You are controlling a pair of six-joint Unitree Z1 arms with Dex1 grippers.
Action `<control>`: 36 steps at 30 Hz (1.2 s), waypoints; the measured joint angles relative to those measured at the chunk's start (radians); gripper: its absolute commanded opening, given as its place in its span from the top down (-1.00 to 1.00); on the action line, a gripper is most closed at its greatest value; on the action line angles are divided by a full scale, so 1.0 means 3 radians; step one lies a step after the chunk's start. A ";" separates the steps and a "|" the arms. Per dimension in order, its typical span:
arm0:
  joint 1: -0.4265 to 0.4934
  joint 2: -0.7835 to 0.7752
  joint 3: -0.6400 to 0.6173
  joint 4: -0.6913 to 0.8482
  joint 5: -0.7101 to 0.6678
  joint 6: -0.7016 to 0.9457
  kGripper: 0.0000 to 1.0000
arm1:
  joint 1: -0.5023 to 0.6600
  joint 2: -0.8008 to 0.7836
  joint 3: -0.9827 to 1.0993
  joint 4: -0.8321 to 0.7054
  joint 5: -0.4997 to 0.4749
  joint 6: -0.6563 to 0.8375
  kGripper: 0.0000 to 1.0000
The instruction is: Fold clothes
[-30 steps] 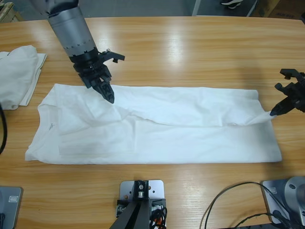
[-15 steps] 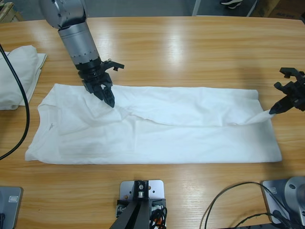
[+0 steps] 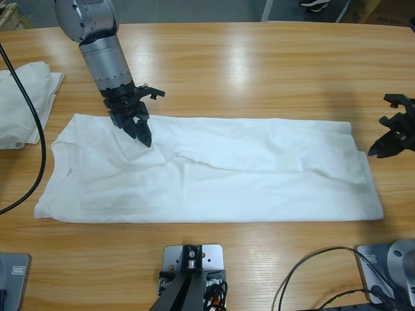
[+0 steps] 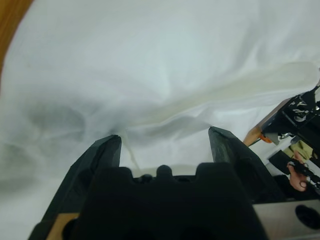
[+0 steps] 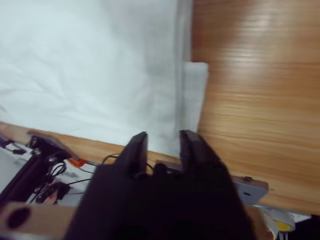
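A white shirt [image 3: 214, 172] lies spread lengthwise across the middle of the wooden surface [image 3: 259, 71], folded into a long band, collar end toward the left edge of the high view and hem end toward the right. The left gripper [image 3: 141, 134] reaches down from the upper left onto the shirt's upper part near the collar end, its tips at the cloth where a wrinkle runs off toward the middle. In the left wrist view the left gripper [image 4: 165, 137] has its fingers [image 4: 102, 152] spread apart, with white fabric filling the gap and a raised crease of cloth lying between them; nothing is pinched. The right gripper [image 3: 381, 148] hangs just off the shirt's hem end at the right, over bare wood, apart from the fabric. The right wrist view shows the right gripper [image 5: 162, 137] with its fingers [image 5: 136, 147] drawn close with only a narrow slit between, holding nothing; the shirt's edge and a small protruding flap lie ahead of them. A second pile of white clothes [image 3: 23, 100] sits bunched at the far left edge.
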 measured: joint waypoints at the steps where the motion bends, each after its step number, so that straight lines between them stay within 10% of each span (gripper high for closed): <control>1: 0.0000 0.0000 0.0001 0.0006 0.0000 0.0000 -0.13 | 0.0000 -0.0017 0.0000 0.0000 -0.0072 0.0022 -1.00; 7: 0.0002 0.0000 0.0026 0.0018 0.0009 -0.0020 0.24 | 0.0000 -0.0135 0.0000 0.0000 -0.0209 0.0065 -1.00; 9: 0.0009 0.0000 0.0026 0.0018 0.0011 -0.0025 0.67 | 0.0000 -0.0135 0.0000 0.0000 -0.0208 0.0066 -1.00; 20: 0.0063 -0.0003 0.0026 0.0019 0.0139 -0.0030 0.69 | 0.0000 -0.0135 0.0034 -0.0030 -0.0188 0.0065 -1.00; 22: 0.0067 -0.0008 0.0026 0.0019 0.0139 -0.0031 0.43 | 0.0000 -0.0135 0.0038 -0.0036 -0.0182 0.0065 -1.00; 25: 0.0074 -0.0008 0.0026 0.0019 0.0139 -0.0035 -0.58 | 0.0000 -0.0135 0.0040 -0.0045 -0.0175 0.0065 -1.00; 36: 0.0091 -0.0008 0.0028 0.0019 0.0115 -0.0035 -0.56 | 0.0000 -0.0135 0.0051 -0.0048 -0.0155 0.0065 -1.00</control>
